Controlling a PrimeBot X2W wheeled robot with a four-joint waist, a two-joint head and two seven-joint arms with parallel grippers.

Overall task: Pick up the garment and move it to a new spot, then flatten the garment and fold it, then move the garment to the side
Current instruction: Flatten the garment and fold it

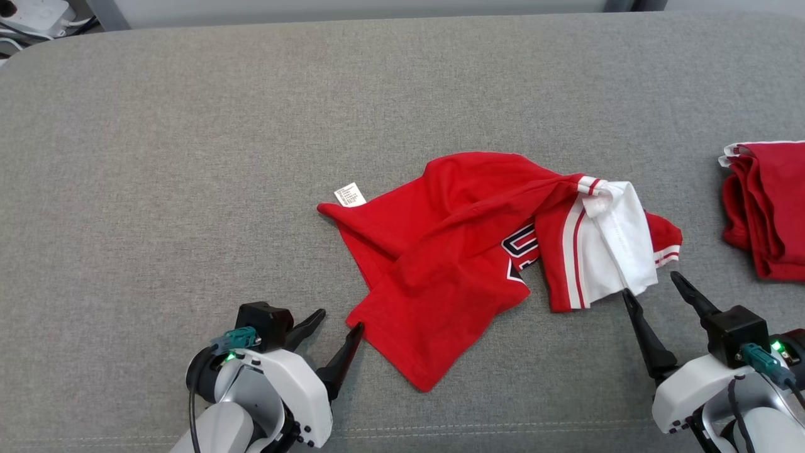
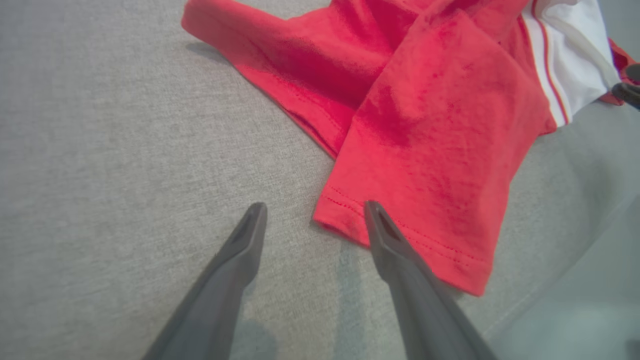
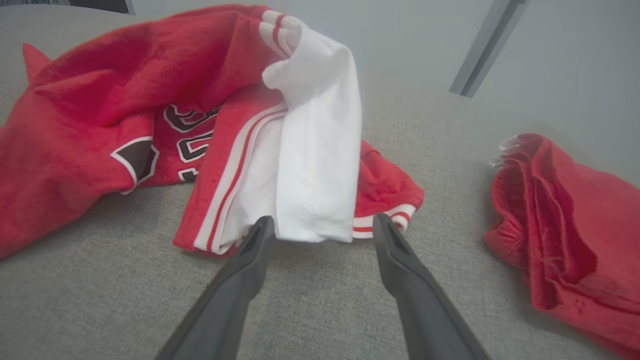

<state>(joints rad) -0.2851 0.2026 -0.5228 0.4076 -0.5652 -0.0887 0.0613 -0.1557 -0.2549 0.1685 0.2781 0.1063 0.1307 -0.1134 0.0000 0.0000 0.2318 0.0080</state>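
A crumpled red garment [image 1: 465, 251] with a white, red-striped sleeve and dark lettering lies in the middle of the grey surface [image 1: 188, 157]. My left gripper [image 1: 339, 318] stands open at its near-left hem corner, one finger touching the hem edge [image 2: 350, 220]. In the left wrist view the left gripper [image 2: 315, 207] frames that corner. My right gripper [image 1: 651, 283] is open just short of the white sleeve's lower end [image 1: 619, 251]. Seen from the right wrist, the garment's [image 3: 125, 110] white sleeve end [image 3: 310, 200] sits between the tips of the right gripper [image 3: 322, 222], with nothing gripped.
A second red garment [image 1: 764, 207], folded, lies at the right edge of the surface and appears as a folded pile [image 3: 560, 225] in the right wrist view. A white label [image 1: 349, 194] sticks out at the crumpled garment's far-left corner. Cables and white boxes [image 1: 38, 19] sit beyond the far-left corner.
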